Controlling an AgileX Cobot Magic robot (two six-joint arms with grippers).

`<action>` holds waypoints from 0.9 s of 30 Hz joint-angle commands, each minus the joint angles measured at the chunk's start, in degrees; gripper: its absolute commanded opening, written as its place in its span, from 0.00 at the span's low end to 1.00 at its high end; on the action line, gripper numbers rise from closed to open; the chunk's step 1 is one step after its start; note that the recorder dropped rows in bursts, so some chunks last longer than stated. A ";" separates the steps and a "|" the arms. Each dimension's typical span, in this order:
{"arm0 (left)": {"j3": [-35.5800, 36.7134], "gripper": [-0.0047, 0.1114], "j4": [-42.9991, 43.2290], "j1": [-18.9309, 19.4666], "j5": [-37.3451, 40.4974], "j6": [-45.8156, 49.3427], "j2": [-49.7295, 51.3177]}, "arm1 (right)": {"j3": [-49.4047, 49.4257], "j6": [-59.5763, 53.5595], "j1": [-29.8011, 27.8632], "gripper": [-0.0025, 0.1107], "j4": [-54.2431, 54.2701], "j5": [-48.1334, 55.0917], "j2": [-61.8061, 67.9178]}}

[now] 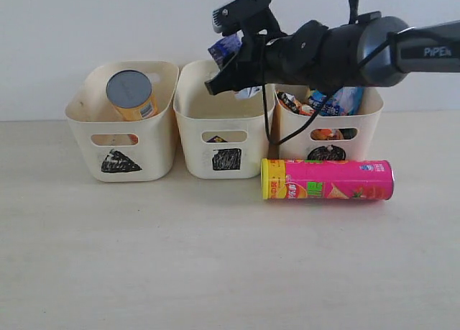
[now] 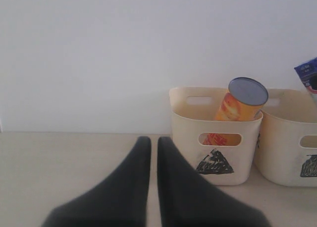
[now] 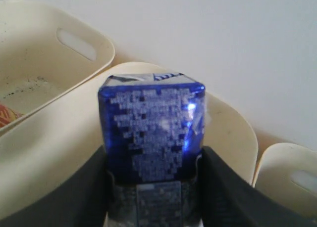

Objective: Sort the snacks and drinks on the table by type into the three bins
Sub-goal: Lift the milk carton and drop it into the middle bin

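Here, blue carton clamped between right fingers above square bin, left fingers closed.

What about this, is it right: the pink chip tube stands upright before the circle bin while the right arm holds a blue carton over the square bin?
No: the pink chip tube lies on its side, as the exterior view shows. It is before the circle bin, and the right jaws do hold the blue carton over the square bin.
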 commanded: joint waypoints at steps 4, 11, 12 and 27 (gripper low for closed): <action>0.23 0.08 -0.68 0.21 -0.41 -0.12 -0.17 | -3.08 -0.37 -0.09 0.02 -0.24 -2.49 3.90; 0.23 0.08 -0.68 0.21 -0.41 -0.12 -0.17 | -3.08 -1.14 -0.09 0.12 -0.24 -2.28 4.86; 0.23 0.08 -0.68 0.21 -0.41 -0.12 -0.17 | -3.08 -1.14 -0.09 0.19 -0.24 -2.28 4.86; 0.23 0.08 -0.68 0.21 -0.41 -0.12 -0.17 | -3.08 -0.87 -0.09 0.56 -0.24 0.50 1.76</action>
